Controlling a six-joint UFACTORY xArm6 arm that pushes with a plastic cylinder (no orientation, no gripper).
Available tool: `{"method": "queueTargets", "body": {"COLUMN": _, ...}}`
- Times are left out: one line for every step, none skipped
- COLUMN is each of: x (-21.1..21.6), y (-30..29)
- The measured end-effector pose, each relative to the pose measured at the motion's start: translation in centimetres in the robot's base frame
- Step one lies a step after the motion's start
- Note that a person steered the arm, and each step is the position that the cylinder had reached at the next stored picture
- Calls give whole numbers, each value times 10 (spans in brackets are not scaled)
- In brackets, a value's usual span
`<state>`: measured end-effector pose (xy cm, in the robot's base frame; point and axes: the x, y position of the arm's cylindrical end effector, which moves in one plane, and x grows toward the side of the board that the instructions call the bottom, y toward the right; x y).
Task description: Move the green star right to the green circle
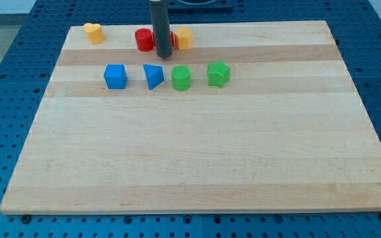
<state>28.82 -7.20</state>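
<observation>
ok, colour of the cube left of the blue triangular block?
Blue: the cube shows clearly in the camera view, the only one.

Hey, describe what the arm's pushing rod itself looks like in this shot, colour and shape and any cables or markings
Only the rod shows: a straight, smooth, dark grey to black cylinder entering from the view's top edge, even in width, ending in a blunt flat end, my tip. No cables, labels or markings are visible on it. The rest of the arm lies out of frame.
</observation>
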Motion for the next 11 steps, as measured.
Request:
{"method": "queueTargets", "body": {"x": 0, "y": 5}}
{"method": "queueTargets", "body": {"x": 0, "y": 23}}
{"method": "queueTargets", "body": {"x": 0, "y": 63}}
{"method": "queueTargets", "body": {"x": 15, "y": 106}}
{"method": "queueTargets", "body": {"x": 59, "y": 127}}
{"method": "queueTargets", "body": {"x": 87, "y": 135}}
{"method": "queueTargets", "body": {"x": 99, "y": 154}}
{"method": "queueTargets", "body": {"x": 127, "y": 154}}
{"method": "queueTargets", "body": {"x": 138, "y": 144}}
{"method": "queueTargets", "body": {"x": 138, "y": 123}}
{"method": "queueTargets", "body": {"x": 130, "y": 119}}
